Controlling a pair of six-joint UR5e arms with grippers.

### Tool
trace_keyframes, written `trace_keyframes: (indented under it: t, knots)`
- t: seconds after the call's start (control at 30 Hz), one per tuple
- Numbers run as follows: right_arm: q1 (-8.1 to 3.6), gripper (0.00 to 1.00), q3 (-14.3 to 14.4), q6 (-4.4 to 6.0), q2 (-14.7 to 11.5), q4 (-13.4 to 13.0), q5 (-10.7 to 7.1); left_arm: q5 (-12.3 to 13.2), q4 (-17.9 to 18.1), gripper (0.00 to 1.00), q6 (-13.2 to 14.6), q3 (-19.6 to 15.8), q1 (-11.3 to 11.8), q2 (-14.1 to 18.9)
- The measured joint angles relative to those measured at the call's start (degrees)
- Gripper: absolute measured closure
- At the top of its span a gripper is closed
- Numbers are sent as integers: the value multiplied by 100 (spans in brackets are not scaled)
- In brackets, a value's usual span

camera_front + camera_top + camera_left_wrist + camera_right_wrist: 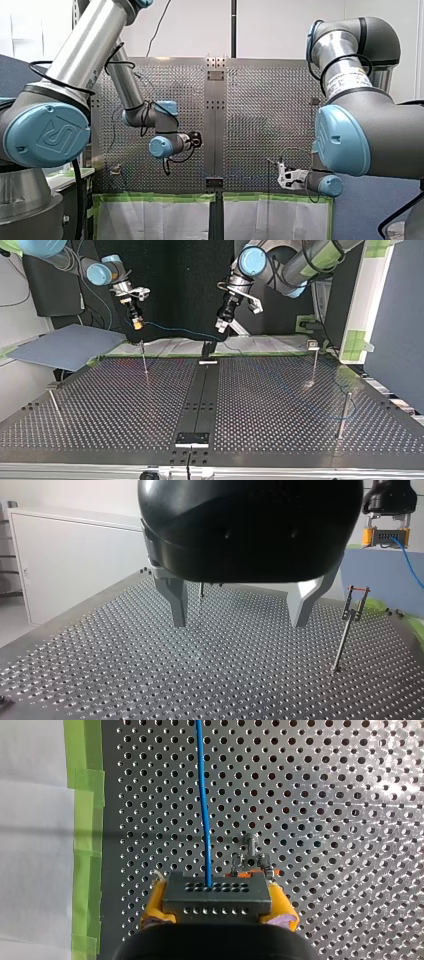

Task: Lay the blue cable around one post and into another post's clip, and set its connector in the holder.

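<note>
Right wrist view: connector (217, 895) is clamped between right end effector's (217, 904) yellow pads (154, 902), blue cable (202, 795) leading ahead.
Left wrist view: left end effector (240, 624) is spread open, empty.
Top view: connector is held above the surface (125, 405).

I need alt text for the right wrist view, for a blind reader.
My right gripper, with yellow pads, is shut on a grey connector, from which the blue cable runs straight ahead over the perforated table. A post with a clip stands just ahead of the connector.
</note>
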Motion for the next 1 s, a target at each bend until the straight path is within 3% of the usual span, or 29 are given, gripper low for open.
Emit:
trace_keyframes:
  t: [0.47,1.0]
  knots:
    - [-1,100,0,0,1,2,0,-245,-11,0,75,532,-300,-647]
    - [1,100,-1,0,0,-6,0,-631,91,0,150,688,-491,-1194]
